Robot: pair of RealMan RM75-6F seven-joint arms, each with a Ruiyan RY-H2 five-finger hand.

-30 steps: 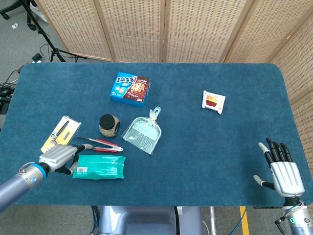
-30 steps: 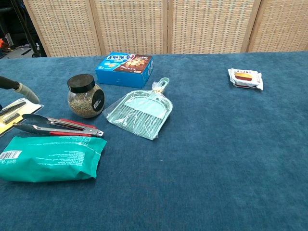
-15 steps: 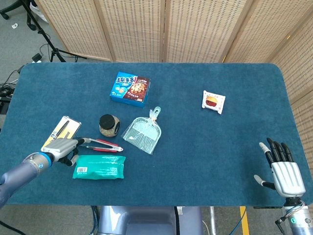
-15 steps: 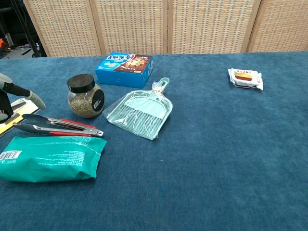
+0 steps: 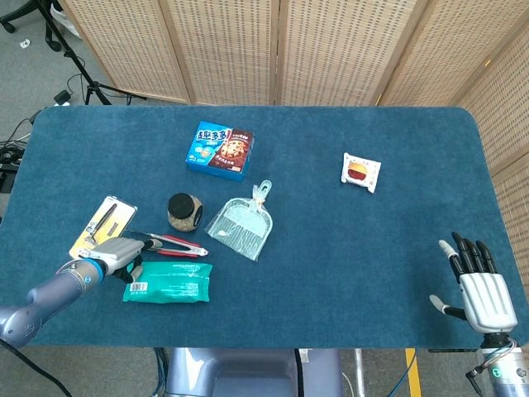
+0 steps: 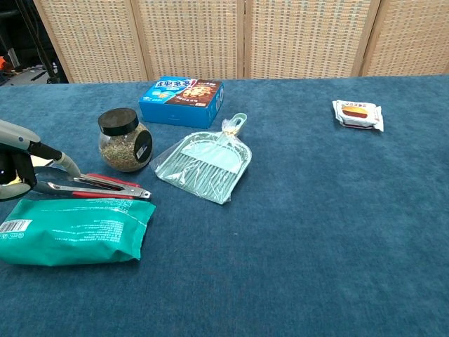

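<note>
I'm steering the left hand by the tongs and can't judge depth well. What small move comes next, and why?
Probably close the left hand on the tongs. Its fingers already sit over the jaw end, above the green packet, but neither view plainly shows a grip yet.

My left hand (image 5: 116,252) sits over the near end of the tongs (image 5: 172,244), which run toward 3 o'clock. The snack bag (image 5: 168,282) lies just at 5 o'clock of it, the carded tool (image 5: 102,223) at 11. The jar (image 5: 185,211) stands at 1 o'clock of the tongs, the dustpan (image 5: 240,223) beside it at 3, the cookie box (image 5: 220,150) at 12. The wrapped cake (image 5: 361,172) lies far toward 2 o'clock. My right hand (image 5: 477,284) rests at the tabletop's (image 5: 347,256) near right corner.
</note>
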